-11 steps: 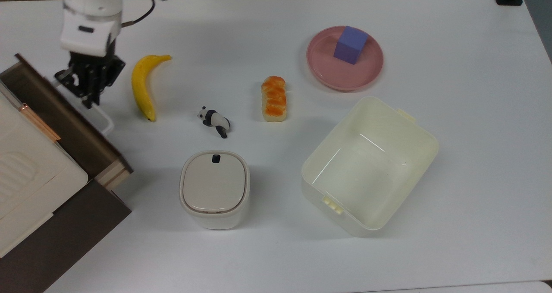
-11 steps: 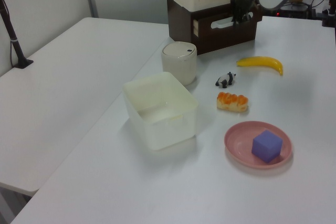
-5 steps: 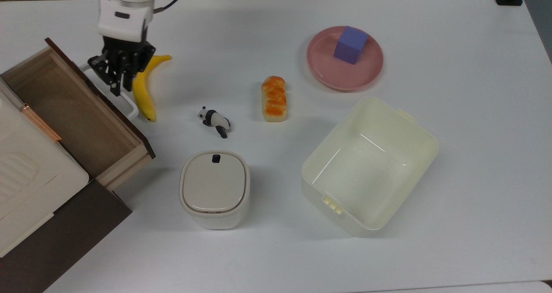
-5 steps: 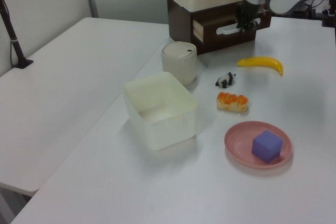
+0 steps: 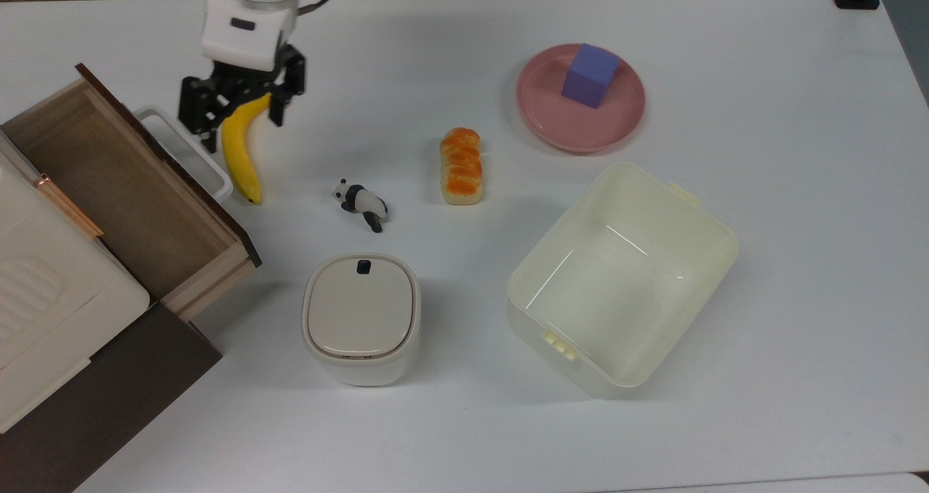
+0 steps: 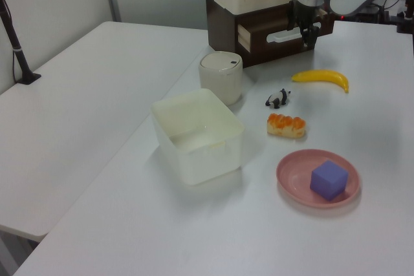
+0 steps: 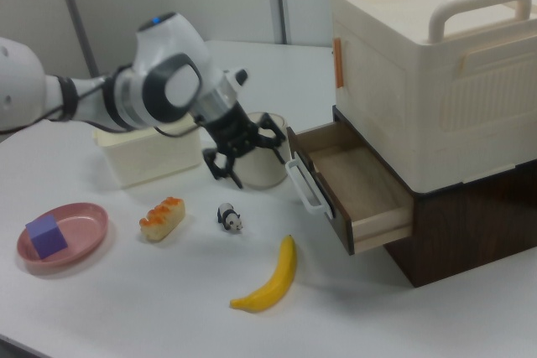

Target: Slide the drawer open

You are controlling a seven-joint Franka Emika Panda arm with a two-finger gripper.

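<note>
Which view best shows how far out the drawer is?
The right view: the drawer is seen side-on, well out of its dark cabinet. The top view shows its empty wooden inside; the left view shows its front and white handle.

The drawer [image 5: 123, 188] is matt light wood inside, with a dark front.

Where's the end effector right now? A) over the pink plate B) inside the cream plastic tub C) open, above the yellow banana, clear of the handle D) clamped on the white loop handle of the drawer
C: the end effector is spread open over the yellow banana, apart from the white loop handle of the pulled-out wooden drawer.
</note>
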